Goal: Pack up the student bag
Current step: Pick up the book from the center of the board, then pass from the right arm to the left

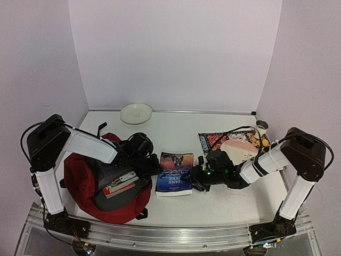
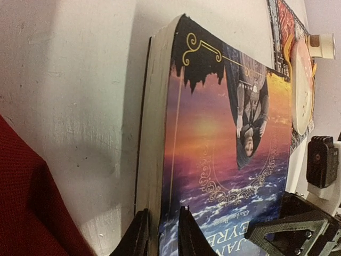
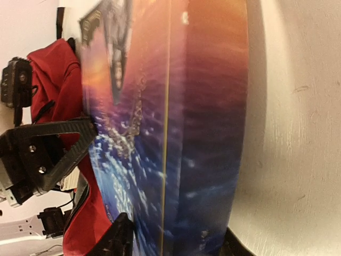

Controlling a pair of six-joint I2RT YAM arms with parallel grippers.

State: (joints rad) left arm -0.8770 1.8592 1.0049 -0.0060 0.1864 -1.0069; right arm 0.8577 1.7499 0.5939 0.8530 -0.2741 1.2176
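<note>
You can read one title only: the paperback (image 1: 175,173) carries "JANE EYRE" in pale capitals at the foot of its sunset cover. The left wrist view crops that title to "JAN" over "EYRE" (image 2: 234,242). The small script line just above the title reads "Charlotte Brontë".

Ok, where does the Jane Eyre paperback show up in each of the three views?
Top external: paperback lies at table centre, low in the frame.
Left wrist: paperback fills the middle, rising from the bottom edge.
Right wrist: paperback fills the centre, cover and spine showing.
Shared landmark: red backpack, left of it everywhere.
</note>
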